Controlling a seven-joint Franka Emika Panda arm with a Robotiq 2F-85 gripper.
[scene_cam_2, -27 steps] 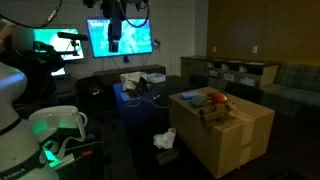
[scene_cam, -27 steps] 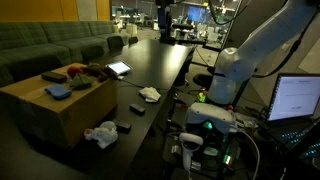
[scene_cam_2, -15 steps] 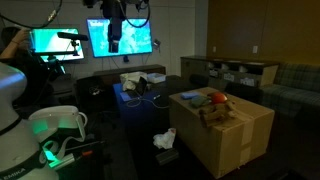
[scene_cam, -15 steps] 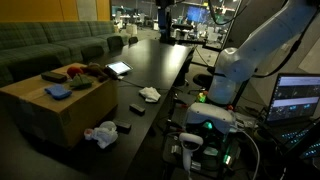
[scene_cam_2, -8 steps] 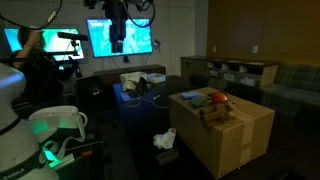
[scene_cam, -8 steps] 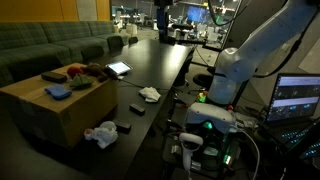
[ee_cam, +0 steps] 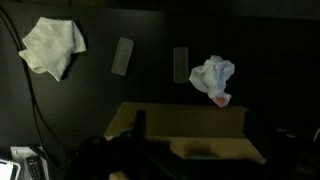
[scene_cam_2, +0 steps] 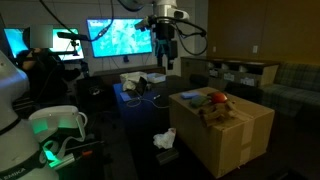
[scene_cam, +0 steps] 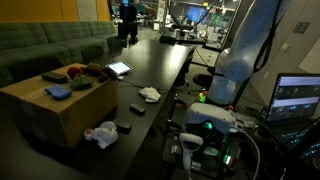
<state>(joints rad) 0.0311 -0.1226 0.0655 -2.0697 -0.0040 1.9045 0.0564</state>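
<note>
Claw (scene_cam_2: 166, 62) hangs high over the tabletop (scene_cam: 165, 62), pointing down, well apart from everything below it. Jaws stand wide open with nothing in them. In the wrist view the claw is only a dark shape at the bottom edge, too dark to make out the fingers.

Box (scene_cam: 62, 110), cardboard, sits on the near left of the tabletop. In an exterior view the box (scene_cam_2: 228, 130) is below and right of the claw. In the wrist view the box (ee_cam: 185, 120) edge lies just above the dark claw shape, the nearest thing to it.

On the box: blue cloth (scene_cam: 58, 92), a dark flat item (scene_cam: 52, 76), and reddish bits (scene_cam: 76, 70) too small to identify.

Rag (scene_cam: 100, 134), white and crumpled, lies on the tabletop just beside the box's near corner; it shows in both exterior views and in the wrist view (ee_cam: 213, 78). Dark block (scene_cam: 123, 127) lies just right of the rag. Second block (scene_cam: 137, 108) lies a bit farther back. White cloth (scene_cam: 150, 94) lies flat beyond that. In the wrist view both blocks lie between cloth and rag, none touching.

Tablet (scene_cam: 119, 69), screen lit, lies far of the box. White arm (scene_cam: 245, 50) rises at right.
</note>
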